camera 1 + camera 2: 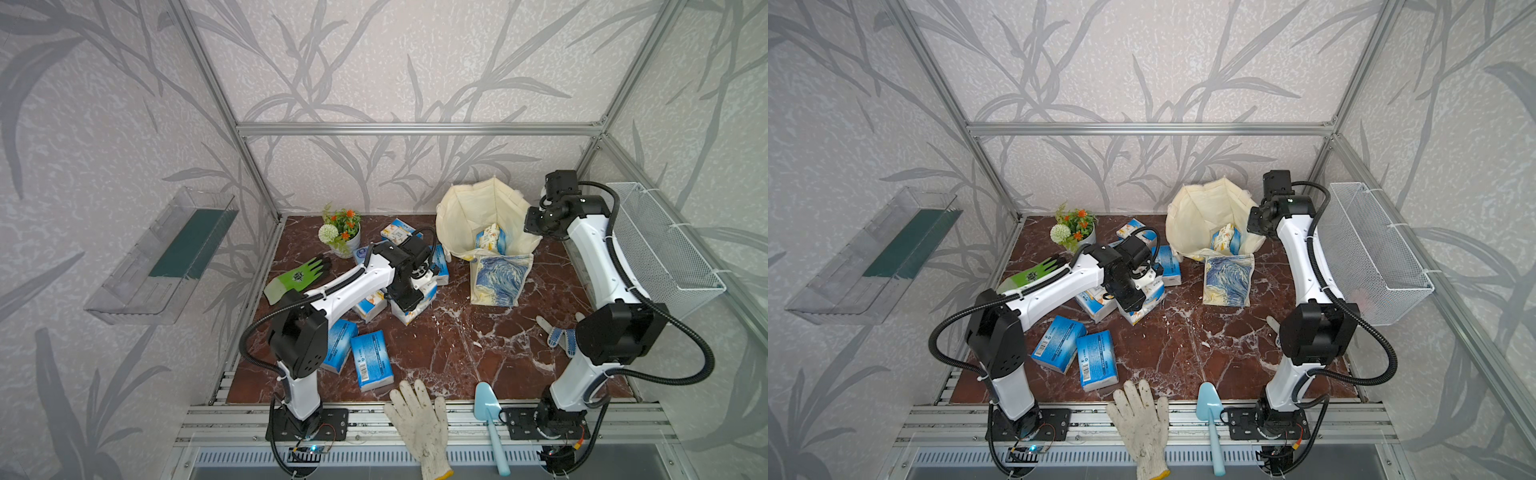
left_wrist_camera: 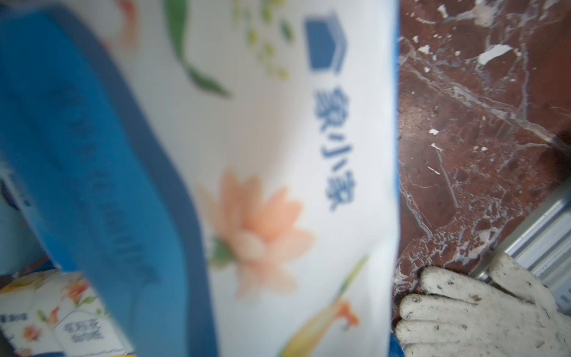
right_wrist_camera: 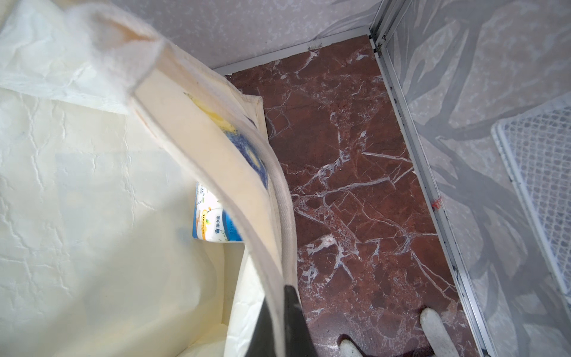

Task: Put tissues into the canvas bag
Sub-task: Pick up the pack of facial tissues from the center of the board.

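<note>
The cream canvas bag [image 1: 478,208] stands open at the back right, its blue swirl panel [image 1: 500,278] folded down in front. One tissue pack [image 1: 490,239] lies inside it, also visible in the right wrist view [image 3: 213,222]. My right gripper [image 3: 282,327] is shut on the bag's rim, holding the mouth up. My left gripper [image 1: 409,297] points down in the middle of the table, shut on a flower-printed tissue pack [image 2: 278,185] that fills its wrist view and hides the jaws. More packs [image 1: 371,359] lie around the left arm.
A flower pot [image 1: 343,232] and a green glove [image 1: 299,276] are at the back left. A white glove [image 1: 419,419] and a blue trowel [image 1: 490,419] lie over the front edge. A dotted glove [image 1: 557,334] sits by the right arm. A wire basket [image 1: 665,245] hangs on the right wall.
</note>
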### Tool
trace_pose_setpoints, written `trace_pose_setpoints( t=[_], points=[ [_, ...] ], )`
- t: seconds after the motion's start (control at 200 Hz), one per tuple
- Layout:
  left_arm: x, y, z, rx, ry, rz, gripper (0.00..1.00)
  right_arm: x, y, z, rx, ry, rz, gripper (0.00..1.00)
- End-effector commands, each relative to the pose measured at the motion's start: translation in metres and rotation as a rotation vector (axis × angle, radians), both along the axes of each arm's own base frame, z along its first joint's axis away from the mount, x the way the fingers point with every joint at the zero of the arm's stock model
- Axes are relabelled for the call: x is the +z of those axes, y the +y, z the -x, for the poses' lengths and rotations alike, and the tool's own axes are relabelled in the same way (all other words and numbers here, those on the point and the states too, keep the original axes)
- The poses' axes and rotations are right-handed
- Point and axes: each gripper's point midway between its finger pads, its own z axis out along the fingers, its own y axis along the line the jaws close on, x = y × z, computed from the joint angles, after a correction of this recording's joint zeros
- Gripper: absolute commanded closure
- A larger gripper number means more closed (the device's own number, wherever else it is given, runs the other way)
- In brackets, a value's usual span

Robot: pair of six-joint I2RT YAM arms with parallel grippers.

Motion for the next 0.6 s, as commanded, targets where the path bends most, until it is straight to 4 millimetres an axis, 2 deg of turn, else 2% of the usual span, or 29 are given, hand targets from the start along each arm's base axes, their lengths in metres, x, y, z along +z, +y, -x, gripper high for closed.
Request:
trace_pose_setpoints(
  t=[0.0, 0.165, 0.28, 0.405, 0.485, 0.595],
  points=[
    [0.046, 0.008, 0.018, -0.095, -0.028, 0.03, 0.77, 0.0, -0.001, 0.007, 0.013, 0.013, -0.003, 1.0],
    [0.103, 0.006, 0.004, -0.055, -0.167, 0.091, 0.79, -0.004, -0.002, 0.006, 0.012, 0.02, -0.005, 1.0],
    [0.146, -0.014, -0.015, -0.037, -0.269, 0.205, 0.79, -0.008, 0.0, 0.006, 0.015, 0.032, -0.013, 1.0],
    [0.186, -0.043, -0.047, -0.011, -0.35, 0.302, 0.8, -0.011, 0.0, 0.008, 0.016, 0.044, -0.015, 1.0],
    [0.205, -0.065, -0.074, 0.011, -0.418, 0.365, 0.8, -0.011, 0.0, 0.009, 0.016, 0.048, -0.016, 1.0],
    [0.211, -0.097, -0.111, 0.038, -0.473, 0.435, 0.8, -0.012, 0.001, 0.012, 0.017, 0.051, -0.023, 1.0]
  ],
)
